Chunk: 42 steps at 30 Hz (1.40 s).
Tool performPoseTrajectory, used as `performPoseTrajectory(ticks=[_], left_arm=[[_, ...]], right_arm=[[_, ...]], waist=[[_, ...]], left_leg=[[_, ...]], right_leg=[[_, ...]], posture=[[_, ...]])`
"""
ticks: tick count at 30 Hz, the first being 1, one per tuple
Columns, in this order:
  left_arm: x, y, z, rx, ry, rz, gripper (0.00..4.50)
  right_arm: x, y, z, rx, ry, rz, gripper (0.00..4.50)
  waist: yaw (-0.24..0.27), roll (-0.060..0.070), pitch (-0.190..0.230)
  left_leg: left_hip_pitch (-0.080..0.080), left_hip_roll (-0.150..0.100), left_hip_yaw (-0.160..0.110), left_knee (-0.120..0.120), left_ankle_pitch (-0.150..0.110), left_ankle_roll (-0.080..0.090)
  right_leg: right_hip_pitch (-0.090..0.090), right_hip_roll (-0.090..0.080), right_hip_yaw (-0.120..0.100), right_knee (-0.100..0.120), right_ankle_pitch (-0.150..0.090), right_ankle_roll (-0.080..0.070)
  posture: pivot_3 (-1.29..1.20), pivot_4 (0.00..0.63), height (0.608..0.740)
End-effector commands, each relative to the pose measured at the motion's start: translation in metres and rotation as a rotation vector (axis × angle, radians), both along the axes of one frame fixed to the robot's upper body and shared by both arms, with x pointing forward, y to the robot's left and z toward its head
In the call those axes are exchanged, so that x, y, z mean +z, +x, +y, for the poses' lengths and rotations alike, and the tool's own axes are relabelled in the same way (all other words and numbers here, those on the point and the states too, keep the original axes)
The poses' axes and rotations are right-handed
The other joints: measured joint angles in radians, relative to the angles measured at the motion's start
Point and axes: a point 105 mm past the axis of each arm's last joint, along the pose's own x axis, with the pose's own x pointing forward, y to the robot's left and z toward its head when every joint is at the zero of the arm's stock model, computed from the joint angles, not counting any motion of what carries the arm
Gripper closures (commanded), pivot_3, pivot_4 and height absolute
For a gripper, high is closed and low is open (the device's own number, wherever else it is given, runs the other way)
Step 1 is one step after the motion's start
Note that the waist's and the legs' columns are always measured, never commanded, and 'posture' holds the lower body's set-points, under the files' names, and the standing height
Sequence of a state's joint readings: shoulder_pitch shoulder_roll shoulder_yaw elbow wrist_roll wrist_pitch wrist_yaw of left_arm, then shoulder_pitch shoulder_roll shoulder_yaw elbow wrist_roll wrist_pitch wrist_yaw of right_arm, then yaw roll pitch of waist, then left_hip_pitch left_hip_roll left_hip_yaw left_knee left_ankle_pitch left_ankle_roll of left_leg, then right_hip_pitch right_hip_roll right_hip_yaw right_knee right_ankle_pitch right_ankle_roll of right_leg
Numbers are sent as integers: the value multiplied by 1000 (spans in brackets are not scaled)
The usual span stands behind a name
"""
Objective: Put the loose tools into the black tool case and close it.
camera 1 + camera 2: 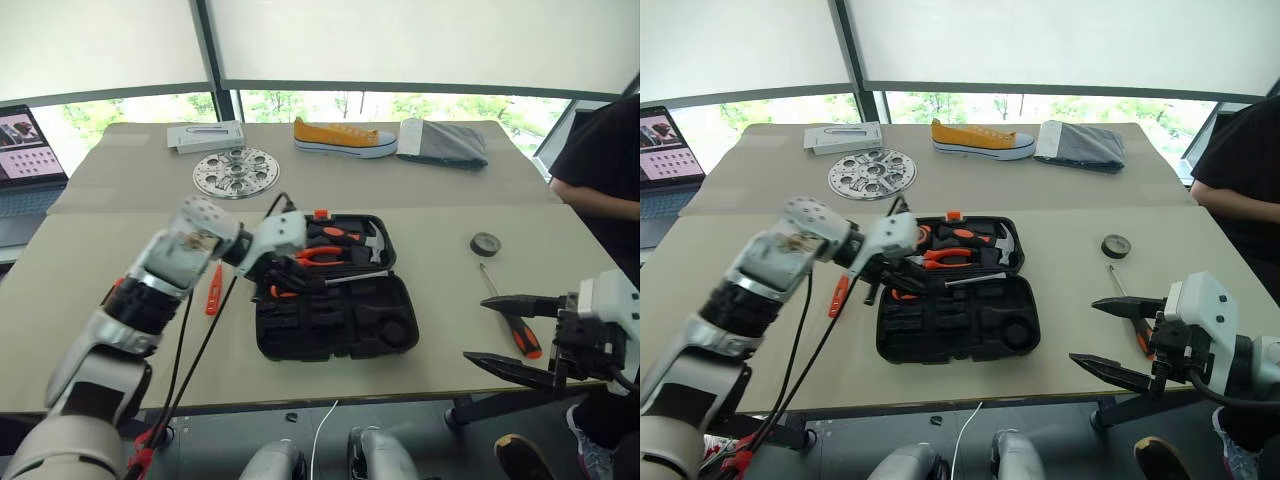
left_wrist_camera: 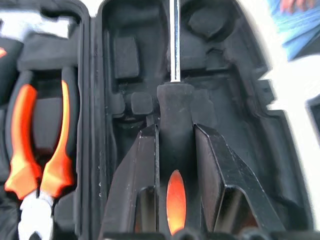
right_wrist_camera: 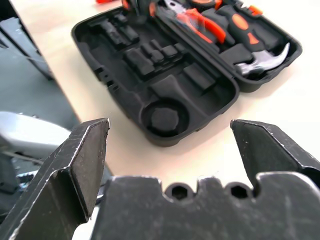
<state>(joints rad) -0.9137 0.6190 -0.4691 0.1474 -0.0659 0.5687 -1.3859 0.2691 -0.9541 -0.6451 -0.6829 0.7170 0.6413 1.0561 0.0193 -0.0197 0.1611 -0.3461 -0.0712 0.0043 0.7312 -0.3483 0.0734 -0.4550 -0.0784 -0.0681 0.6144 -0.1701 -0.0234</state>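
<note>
1. Left end effector, at centre of the left eye view, is clamped on the handle of a long screwdriver and holds it over the open black tool case, shaft pointing along the empty moulded half.
2. Right end effector, at lower right, stands wide and empty, over the near right part of the surface.
3. Handling: the screwdriver looks rigid and light; its smooth steel shaft would likely slip, so the handle is the sound hold. It should drop into its slot only if aligned lengthwise.
4. Loose tools left on the surface: a second screwdriver and a dark tape roll at right, a small orange tool left of the case.
5. Room: bare surface surrounds the case; a person's sleeve bounds the right side.
</note>
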Motion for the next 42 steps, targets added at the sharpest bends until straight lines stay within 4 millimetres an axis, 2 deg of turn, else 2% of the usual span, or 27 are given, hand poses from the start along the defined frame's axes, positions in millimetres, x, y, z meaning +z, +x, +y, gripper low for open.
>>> performPoseTrajectory(ticks=[1,9,13,20,22,27,28,29,33,36,39,42], left_arm=[[7,24,-2,45,72,-135,3898],[2,31,-4,4,123,-160,3898],[2,24,-11,-47,107,-125,3898],[6,27,-12,-32,108,-157,3898],[12,26,-13,-33,86,-158,2931],[31,20,-16,-49,16,-167,1304],[35,20,-17,-48,0,-171,808],[39,19,-18,-50,-18,-172,596],[45,16,-23,-49,-75,-153,596],[25,14,-26,-74,-57,-141,1324],[11,15,-25,-81,-34,-147,2434],[7,19,-25,-73,-36,-163,3521]], right_arm=[[9,1,2,-20,-8,-75,0],[9,2,3,-41,-2,-91,0],[9,4,4,-46,2,-98,0],[10,6,7,-47,12,-108,0],[10,6,8,-46,15,-108,0],[11,5,8,-44,20,-109,0],[11,5,8,-44,21,-108,0],[11,5,8,-44,21,-108,0],[12,6,8,-43,22,-107,0],[13,7,10,-42,24,-111,0],[13,8,10,-46,25,-114,0],[13,8,9,-53,26,-115,0]], waist=[[3,0,0],[13,0,0],[20,0,0],[22,0,0],[22,0,0],[21,0,0],[21,0,0],[21,0,0],[21,0,0],[22,0,0],[21,0,0],[21,0,0]], left_leg=[[-1,0,0,0,0,0],[-2,0,0,0,0,1],[-2,0,0,0,1,2],[-4,0,0,0,1,3],[-4,0,0,0,1,3],[-4,0,0,1,1,3],[-4,0,0,1,1,3],[-4,0,0,1,1,3],[-4,0,0,1,1,3],[-4,0,0,1,1,3],[-3,0,0,1,1,3],[-3,0,0,1,1,3]], right_leg=[[0,0,0,0,0,0],[-2,0,0,-1,0,0],[-1,0,0,-1,1,-1],[-2,0,0,-1,1,-1],[-2,0,0,-1,1,-1],[-2,0,0,-1,1,-1],[-2,0,0,-1,1,-1],[-2,0,0,-1,1,-1],[-2,0,0,-1,1,-1],[-2,0,0,-1,1,-1],[-1,0,0,-1,1,-1],[-2,0,0,-1,1,-1]], posture=[[0,150,740],[0,150,740],[0,150,740],[0,150,740],[0,150,740],[0,150,740],[0,150,740],[0,150,740],[0,150,740],[0,150,740],[0,150,740],[0,150,740]])
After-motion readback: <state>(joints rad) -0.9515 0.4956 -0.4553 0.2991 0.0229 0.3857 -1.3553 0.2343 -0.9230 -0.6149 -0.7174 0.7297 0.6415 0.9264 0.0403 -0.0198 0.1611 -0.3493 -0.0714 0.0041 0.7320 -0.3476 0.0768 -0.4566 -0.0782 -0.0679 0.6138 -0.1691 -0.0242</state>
